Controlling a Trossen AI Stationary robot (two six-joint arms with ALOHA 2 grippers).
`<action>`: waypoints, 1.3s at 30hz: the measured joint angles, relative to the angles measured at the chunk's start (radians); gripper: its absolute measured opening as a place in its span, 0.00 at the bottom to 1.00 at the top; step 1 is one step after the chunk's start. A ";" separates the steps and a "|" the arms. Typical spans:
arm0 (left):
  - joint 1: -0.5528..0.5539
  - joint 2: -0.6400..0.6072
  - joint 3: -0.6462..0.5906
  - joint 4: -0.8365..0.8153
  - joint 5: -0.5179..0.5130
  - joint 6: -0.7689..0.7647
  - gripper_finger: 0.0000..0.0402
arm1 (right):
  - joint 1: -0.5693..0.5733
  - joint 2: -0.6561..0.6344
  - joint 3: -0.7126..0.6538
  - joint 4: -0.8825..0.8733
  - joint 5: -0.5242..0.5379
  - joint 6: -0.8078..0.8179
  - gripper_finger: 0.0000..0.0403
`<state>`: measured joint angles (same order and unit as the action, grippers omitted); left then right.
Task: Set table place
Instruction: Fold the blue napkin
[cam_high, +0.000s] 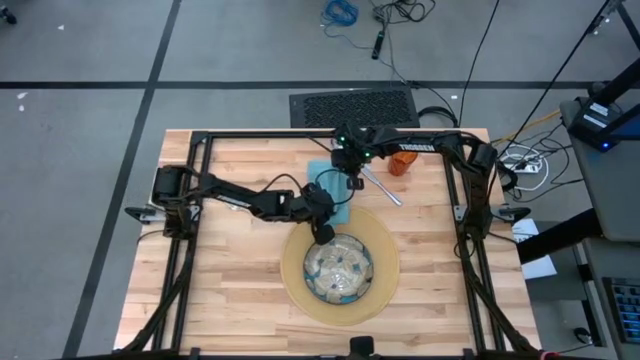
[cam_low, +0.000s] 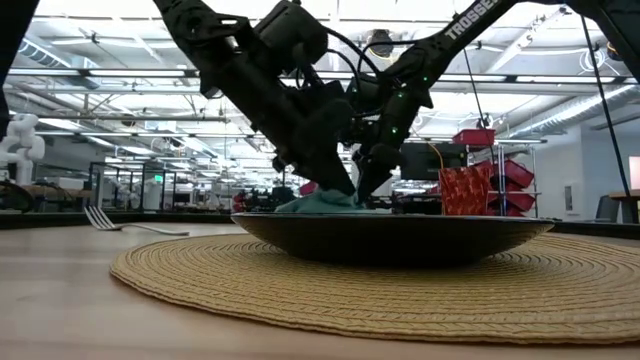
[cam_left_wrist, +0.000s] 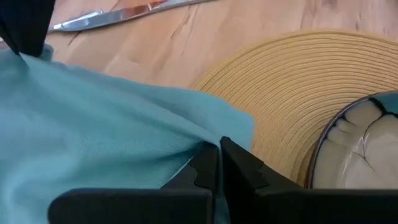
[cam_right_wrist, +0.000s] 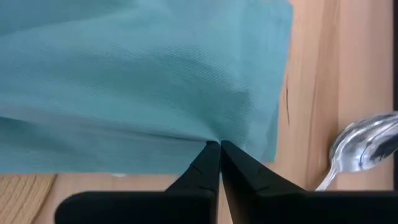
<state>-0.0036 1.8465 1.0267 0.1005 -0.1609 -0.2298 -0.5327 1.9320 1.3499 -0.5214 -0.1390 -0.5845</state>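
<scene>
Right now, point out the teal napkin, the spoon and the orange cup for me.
teal napkin (cam_right_wrist: 143, 81), right wrist view, middle of the cloth.
spoon (cam_right_wrist: 367, 148), right wrist view, its bowl.
orange cup (cam_high: 402, 164), high view, its body.

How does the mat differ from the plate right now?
The mat is the larger round, tan and woven; the plate is smaller, glassy, with a pale pattern. The mat lies flat on the table; the plate sits on the mat and rises above it with a dark raised rim in the low view. Both are round.
</scene>
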 joint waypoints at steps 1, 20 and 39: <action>0.000 0.000 0.000 -0.001 0.000 -0.001 0.00 | -0.003 0.000 0.000 -0.002 0.000 0.000 0.00; -0.011 0.000 0.000 0.103 0.131 0.001 0.48 | -0.042 -0.001 0.000 -0.011 -0.001 0.026 0.00; 0.047 -0.027 -0.001 -0.172 0.101 -0.026 0.50 | 0.008 0.080 0.001 -0.088 -0.234 0.097 0.00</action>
<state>0.0434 1.8191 1.0252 -0.0716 -0.0604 -0.2554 -0.5248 2.0119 1.3510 -0.6090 -0.3733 -0.4880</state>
